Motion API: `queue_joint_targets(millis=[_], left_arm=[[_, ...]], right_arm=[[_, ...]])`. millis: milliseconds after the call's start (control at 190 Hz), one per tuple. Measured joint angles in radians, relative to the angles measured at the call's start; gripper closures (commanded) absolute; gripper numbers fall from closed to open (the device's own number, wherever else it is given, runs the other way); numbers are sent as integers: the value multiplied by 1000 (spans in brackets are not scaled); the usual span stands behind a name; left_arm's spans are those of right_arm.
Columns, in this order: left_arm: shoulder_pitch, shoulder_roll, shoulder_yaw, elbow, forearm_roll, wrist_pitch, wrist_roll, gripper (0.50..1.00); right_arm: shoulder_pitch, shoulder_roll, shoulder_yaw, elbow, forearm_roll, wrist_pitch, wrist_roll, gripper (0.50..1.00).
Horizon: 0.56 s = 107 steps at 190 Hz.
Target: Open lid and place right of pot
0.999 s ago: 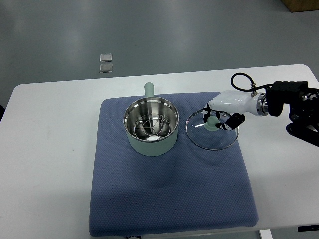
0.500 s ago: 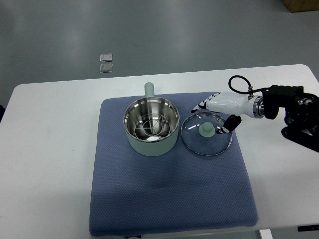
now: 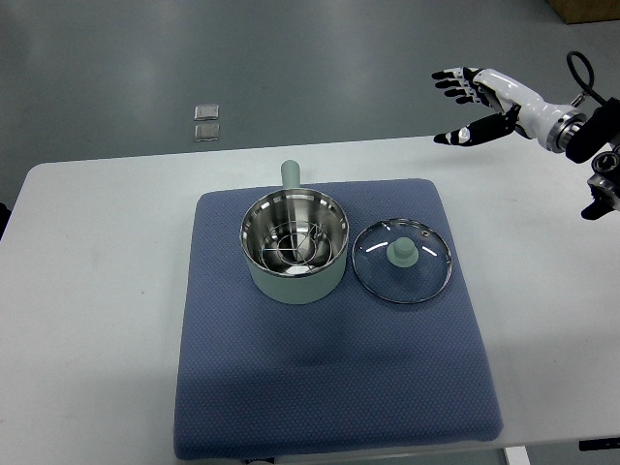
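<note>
Lid (image 3: pixel 402 261) flat on mat, right of pot (image 3: pixel 293 246); right hand (image 3: pixel 481 97) empty

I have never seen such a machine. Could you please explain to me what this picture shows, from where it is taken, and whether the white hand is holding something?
The picture comes from one camera on a humanoid robot, looking steeply down at its work table. The white thing at the upper right is the robot's right hand, with real fingers; they are spread and hold nothing, raised away from the things below. The left arm is not visible. On the table lies a blue mat. On it stands a pale green pot with a metal rack inside. Beside it, to the right, a glass lid lies flat on the mat, knob up.
</note>
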Motion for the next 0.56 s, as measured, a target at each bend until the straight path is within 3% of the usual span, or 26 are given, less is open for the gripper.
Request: queue_joint_targets(millis=[168,252,563], left_arm=[[0,0,0,0,0,0,0,500],[0,0,0,0,0,0,0,500],[0,0,0,0,0,0,0,500]], right_arm=[[-58,63,35,-26,339,-148,-2,630],[-100,106,81,-30,440,-188,6,576],[-249,274,308,-31,499,-207,19,570]])
